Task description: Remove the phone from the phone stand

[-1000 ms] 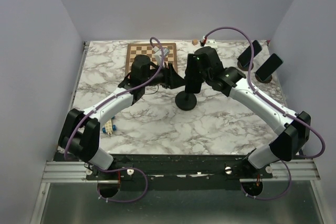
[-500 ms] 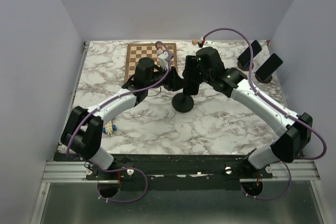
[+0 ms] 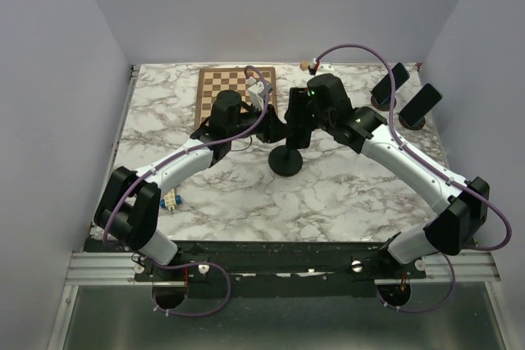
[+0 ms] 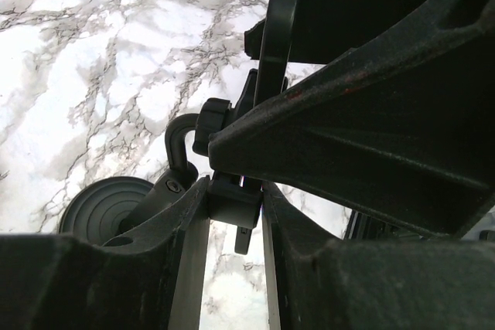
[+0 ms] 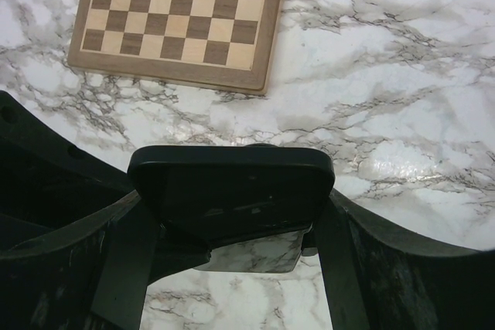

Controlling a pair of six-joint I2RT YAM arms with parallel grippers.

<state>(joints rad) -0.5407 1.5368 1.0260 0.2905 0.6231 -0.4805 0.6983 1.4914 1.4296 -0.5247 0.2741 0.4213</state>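
Left gripper (image 4: 234, 205) has been closing in since a second ago and is now pinching narrow on the phone stand (image 3: 286, 161) at its neck joint, with the whole stand sitting slightly further left. You're bracing the stand so it isn't lifting with the phone. Right gripper (image 5: 232, 218) is spanning wide across the phone (image 5: 230, 187), fingers flanking both edges and holding it. Phone is looking seated in the cradle, upright, mid-table near the chessboard (image 5: 182, 17). You're likely needing a straight upward pull next, since tilting risks dragging the stand.
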